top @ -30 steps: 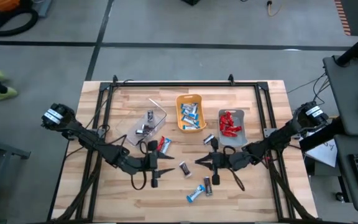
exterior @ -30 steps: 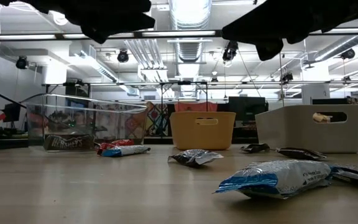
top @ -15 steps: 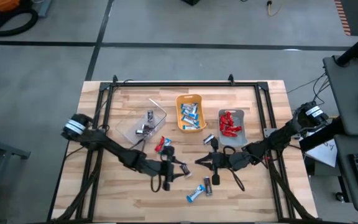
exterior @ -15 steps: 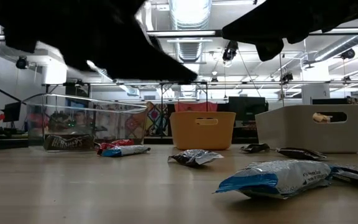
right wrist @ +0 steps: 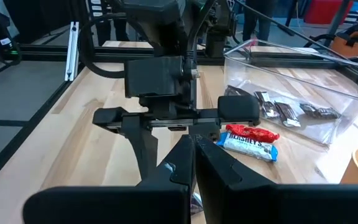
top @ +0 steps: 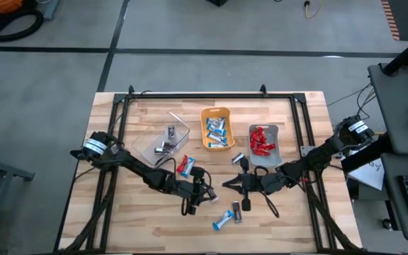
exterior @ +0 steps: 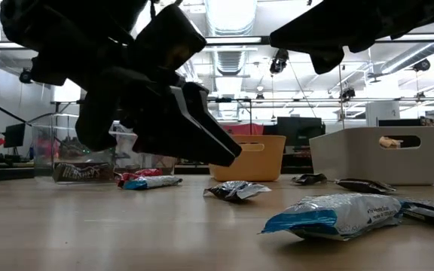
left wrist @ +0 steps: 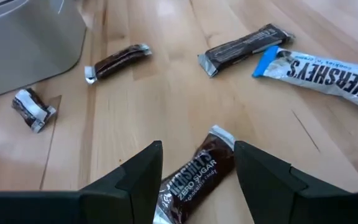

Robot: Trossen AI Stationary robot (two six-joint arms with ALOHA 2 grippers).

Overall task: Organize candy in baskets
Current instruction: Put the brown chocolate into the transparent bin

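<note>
A dark Hershey's candy (left wrist: pixel 194 180) lies flat on the table's middle. My left gripper (left wrist: pixel 197 148) hovers low over it, open, one finger on either side and touching nothing; in the high view this gripper (top: pixel 205 190) partly covers it. My right gripper (top: pixel 227 184) waits shut just to the right, above the table. The clear basket (top: pixel 163 140) holds dark candy, the orange basket (top: pixel 217 127) blue-and-white candy, the grey basket (top: pixel 264 142) red candy. Loose candy on the table: a blue-and-white bar (top: pixel 222 221), a dark bar (top: pixel 236 211), and a red and blue-and-white pair (top: pixel 183 165).
More dark bars (left wrist: pixel 244 46) (left wrist: pixel 117 60) and a small dark piece (left wrist: pixel 35 109) lie near the grey basket's wall (left wrist: pixel 23 31). A black metal frame (top: pixel 197 95) borders the table. Both grippers face each other closely at the table's middle.
My left gripper has moved toward the table's right edge and down, rolling a little, until its fingers stand low over the dark candy. It has stayed open. The candy has not moved.
</note>
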